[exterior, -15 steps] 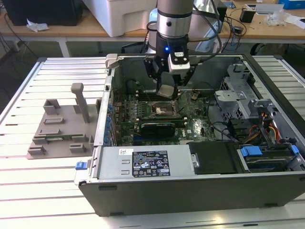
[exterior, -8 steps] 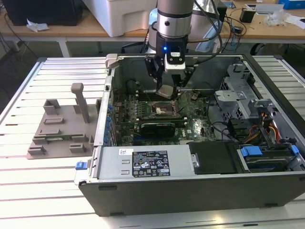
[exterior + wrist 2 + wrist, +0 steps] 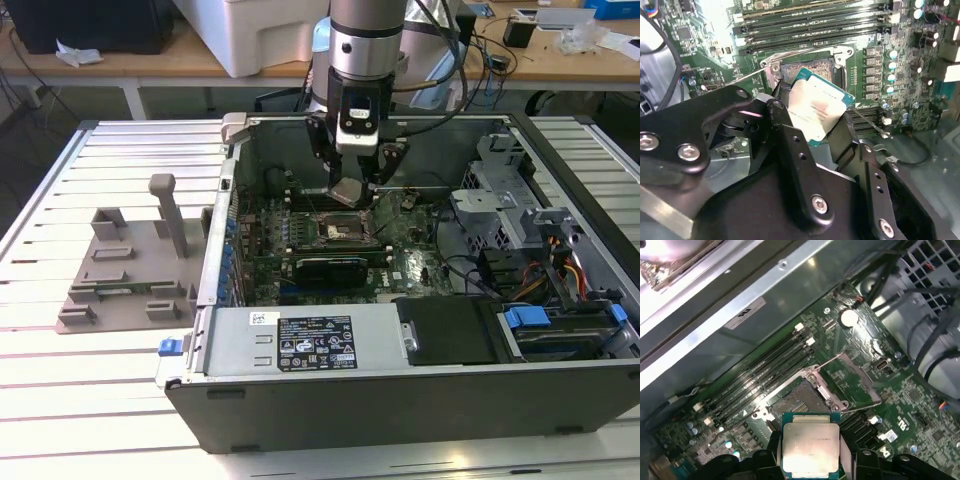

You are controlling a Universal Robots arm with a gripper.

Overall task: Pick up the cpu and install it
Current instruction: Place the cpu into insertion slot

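the hand (image 3: 353, 188) is clenched on the cpu (image 3: 810, 447), gripping its edges. it holds the chip just above the open socket (image 3: 799, 402) on the motherboard (image 3: 412, 266), inside the computer case (image 3: 400, 400), not yet seated.

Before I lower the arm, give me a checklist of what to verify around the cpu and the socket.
1. Grip: ok. The gripper is shut on the cpu by two opposite edges.
2. Socket open: ok. The socket is bare, its metal frame swung back.
3. Squareness: not ok. In both wrist views the cpu's edges run at an angle to the socket's.
4. Seating: not ok. The cpu hangs above the motherboard, not in the socket.
5. Corner mark matching: cannot tell.
6. Cables: ok, off at the exterior view's right, away from the socket.
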